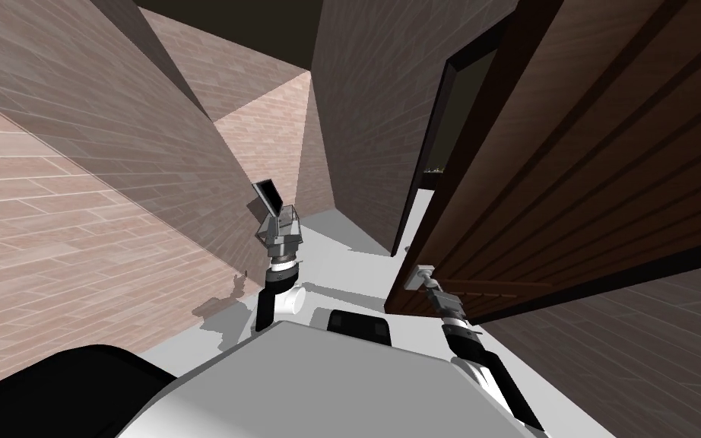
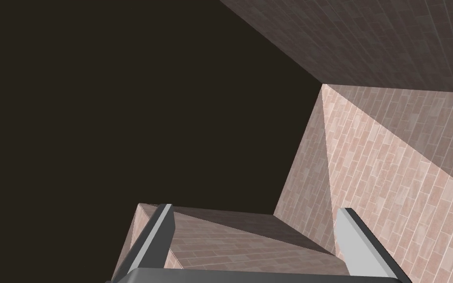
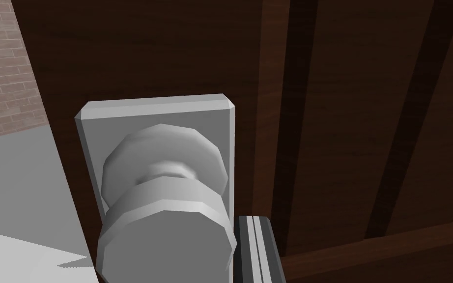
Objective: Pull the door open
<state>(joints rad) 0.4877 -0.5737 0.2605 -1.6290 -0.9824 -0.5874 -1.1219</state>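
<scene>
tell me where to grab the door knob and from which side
Take the grey knob by its wide outer disc, across the rounded rim, not the narrow neck or the flat backplate. Come straight at the face of the door: the knob juts out square from it, near the free edge.

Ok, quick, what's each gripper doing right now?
Left gripper: open, holding nothing.
Right gripper: shut on nothing, both fingers pressed together beside the door knob.
</scene>
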